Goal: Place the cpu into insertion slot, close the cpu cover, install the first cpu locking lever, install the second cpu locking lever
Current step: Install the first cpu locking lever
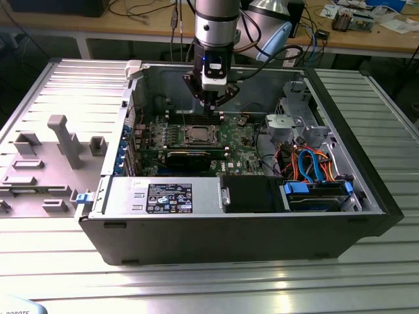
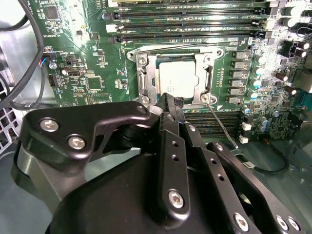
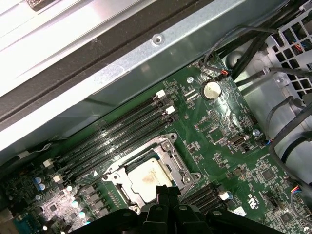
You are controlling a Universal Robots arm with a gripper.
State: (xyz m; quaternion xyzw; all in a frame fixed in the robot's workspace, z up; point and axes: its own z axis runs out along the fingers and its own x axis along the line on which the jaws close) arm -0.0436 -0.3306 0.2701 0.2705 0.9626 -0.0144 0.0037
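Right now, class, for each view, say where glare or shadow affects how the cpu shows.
Exterior view: glare streaks the ribbed table, while the cpu sits dim inside the case. Second wrist view: light washes the cpu top pale; the gripper is dark in front. First wrist view: even light, cpu mottled.

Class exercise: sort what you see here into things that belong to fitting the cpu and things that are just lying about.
Belongs to the job: gripper, cpu, cpu cover, locking lever.

Just lying about: memory slots, coin battery, blue and orange cables, power supply, grey fixture beside the case.
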